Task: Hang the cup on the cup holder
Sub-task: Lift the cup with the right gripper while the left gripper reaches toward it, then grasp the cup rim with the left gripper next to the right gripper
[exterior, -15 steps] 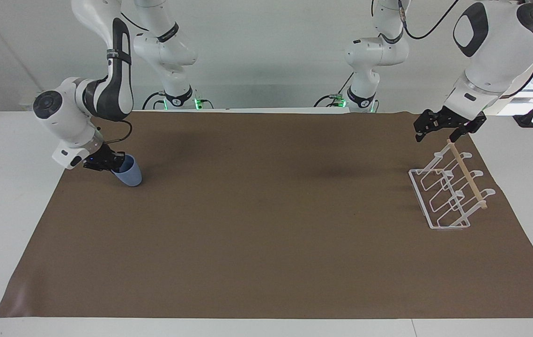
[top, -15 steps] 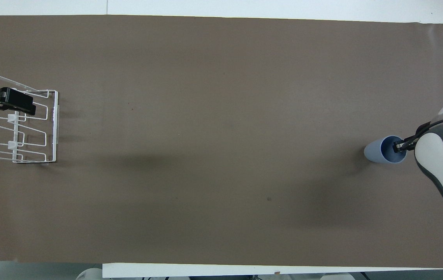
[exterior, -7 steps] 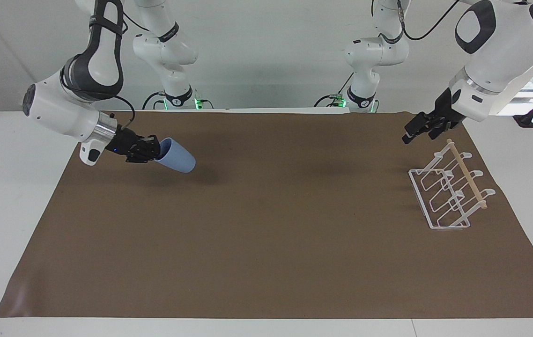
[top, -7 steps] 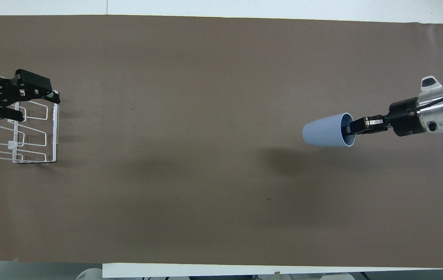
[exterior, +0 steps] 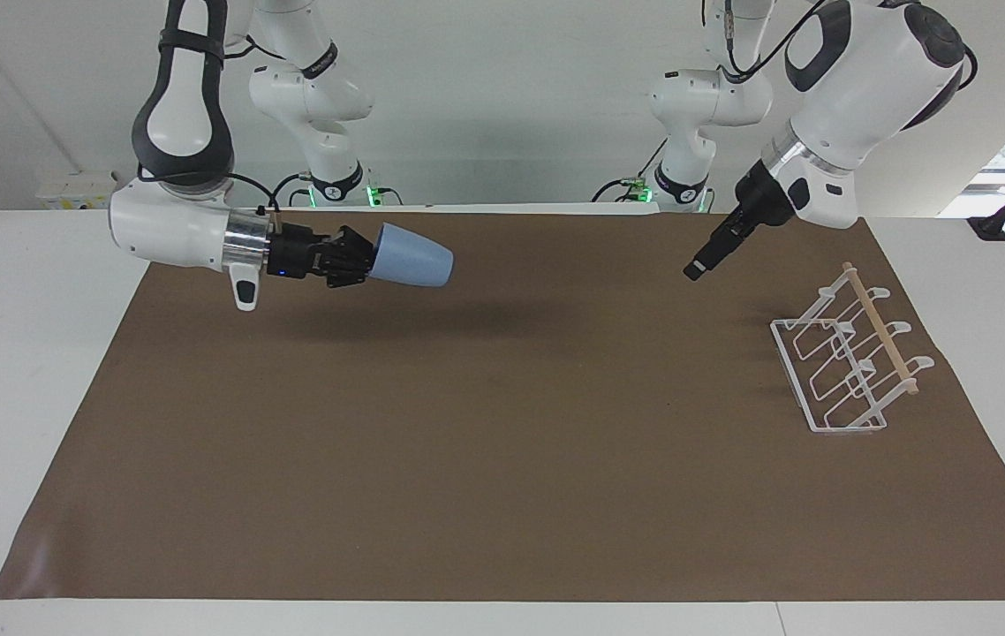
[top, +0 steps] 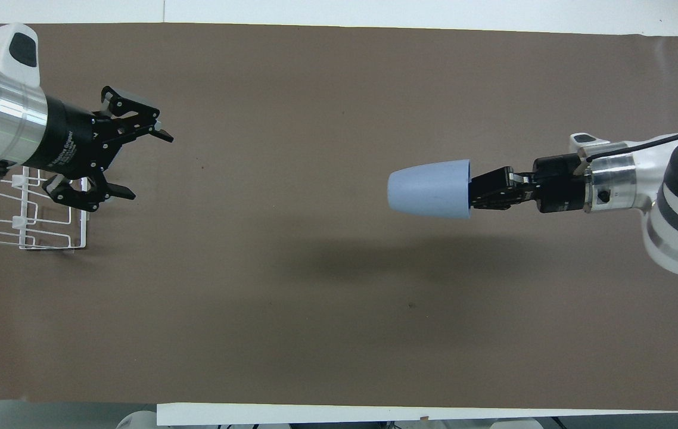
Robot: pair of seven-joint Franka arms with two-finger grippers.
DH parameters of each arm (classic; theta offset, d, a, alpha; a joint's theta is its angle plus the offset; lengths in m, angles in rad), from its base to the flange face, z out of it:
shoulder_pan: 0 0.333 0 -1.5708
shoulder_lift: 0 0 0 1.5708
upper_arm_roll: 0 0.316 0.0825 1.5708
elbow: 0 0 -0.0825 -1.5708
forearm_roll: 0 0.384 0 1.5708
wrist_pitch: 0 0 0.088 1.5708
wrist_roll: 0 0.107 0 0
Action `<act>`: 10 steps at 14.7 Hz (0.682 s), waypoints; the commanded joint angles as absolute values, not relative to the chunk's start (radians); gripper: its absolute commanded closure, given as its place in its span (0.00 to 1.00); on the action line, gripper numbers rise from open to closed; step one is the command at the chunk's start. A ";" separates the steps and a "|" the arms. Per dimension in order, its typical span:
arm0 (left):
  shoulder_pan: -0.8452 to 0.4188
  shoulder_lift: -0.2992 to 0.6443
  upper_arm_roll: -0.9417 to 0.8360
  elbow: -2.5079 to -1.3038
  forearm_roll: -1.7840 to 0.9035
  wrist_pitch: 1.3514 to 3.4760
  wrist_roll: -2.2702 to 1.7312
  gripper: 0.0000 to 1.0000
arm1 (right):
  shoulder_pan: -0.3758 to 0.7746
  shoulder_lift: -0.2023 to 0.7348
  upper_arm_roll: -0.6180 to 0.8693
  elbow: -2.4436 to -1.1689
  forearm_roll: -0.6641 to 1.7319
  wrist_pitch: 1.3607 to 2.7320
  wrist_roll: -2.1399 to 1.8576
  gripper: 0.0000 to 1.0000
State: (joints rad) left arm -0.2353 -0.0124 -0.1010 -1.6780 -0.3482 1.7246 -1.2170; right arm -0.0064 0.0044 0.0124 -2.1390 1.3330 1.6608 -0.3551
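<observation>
The light blue cup (exterior: pixel 414 256) hangs in the air on its side, its base toward the left arm's end of the table; it also shows in the overhead view (top: pixel 428 188). My right gripper (exterior: pixel 366 256) (top: pixel 475 193) is shut on the cup's rim, over the mat. The white wire cup holder (exterior: pixel 847 362) with its wooden rod stands on the mat at the left arm's end; it shows in the overhead view (top: pixel 47 208) partly under my left arm. My left gripper (exterior: pixel 697 268) (top: pixel 149 165) is open and empty, raised over the mat beside the holder.
A brown mat (exterior: pixel 502 459) covers most of the white table (exterior: pixel 17 353). Bare white table edges run at both ends. The cup's shadow falls on the mat's middle.
My right gripper lifted the cup off the mat, turned it on its side and carried it toward the table's middle. My left gripper moved from above the holder's rod toward the middle.
</observation>
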 commanded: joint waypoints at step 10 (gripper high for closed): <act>-0.560 0.020 -0.095 -1.540 -0.186 1.759 -1.944 0.00 | 0.236 -0.046 0.012 -2.246 1.675 1.891 -0.285 1.00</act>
